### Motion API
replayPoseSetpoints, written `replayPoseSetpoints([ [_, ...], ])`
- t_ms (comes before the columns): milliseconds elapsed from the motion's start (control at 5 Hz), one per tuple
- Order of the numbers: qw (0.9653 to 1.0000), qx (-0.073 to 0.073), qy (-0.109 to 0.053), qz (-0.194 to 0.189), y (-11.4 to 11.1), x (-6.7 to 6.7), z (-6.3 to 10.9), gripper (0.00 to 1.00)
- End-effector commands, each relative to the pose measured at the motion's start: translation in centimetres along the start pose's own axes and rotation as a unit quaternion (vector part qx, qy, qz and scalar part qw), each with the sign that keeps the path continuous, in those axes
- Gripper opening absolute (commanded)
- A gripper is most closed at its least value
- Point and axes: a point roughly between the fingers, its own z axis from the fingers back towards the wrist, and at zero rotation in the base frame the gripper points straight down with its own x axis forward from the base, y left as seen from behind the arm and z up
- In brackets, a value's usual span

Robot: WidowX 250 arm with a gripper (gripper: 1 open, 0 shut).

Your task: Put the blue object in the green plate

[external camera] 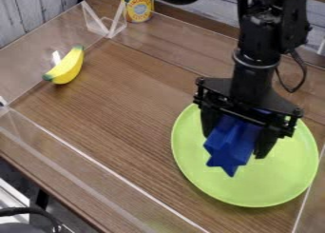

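Camera view, blue object (pixel 230 147) over green plate (pixel 261 184)

From my feed: brown wood-grain tabletop (pixel 114 104) as landmark. Clear plastic-looking side barrier (pixel 76 161) along its near-left edge, grey vertical-panelled wall (pixel 28 10) beyond its far-left corner. I see soft, diffuse light on its surface.

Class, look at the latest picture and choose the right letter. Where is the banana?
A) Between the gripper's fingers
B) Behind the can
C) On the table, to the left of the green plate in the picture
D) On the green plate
C: the banana lies on the table near the picture's left side, well apart from the green plate at the right.
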Motion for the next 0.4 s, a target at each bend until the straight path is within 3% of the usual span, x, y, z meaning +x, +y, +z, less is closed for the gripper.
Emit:
replayPoseSetpoints([
  [0,0.9994,-0.016,-0.032,0.005,-0.09,0.72,1.97,1.0],
  [200,0.9995,-0.015,-0.028,0.007,0.25,0.71,2.03,1.0],
])
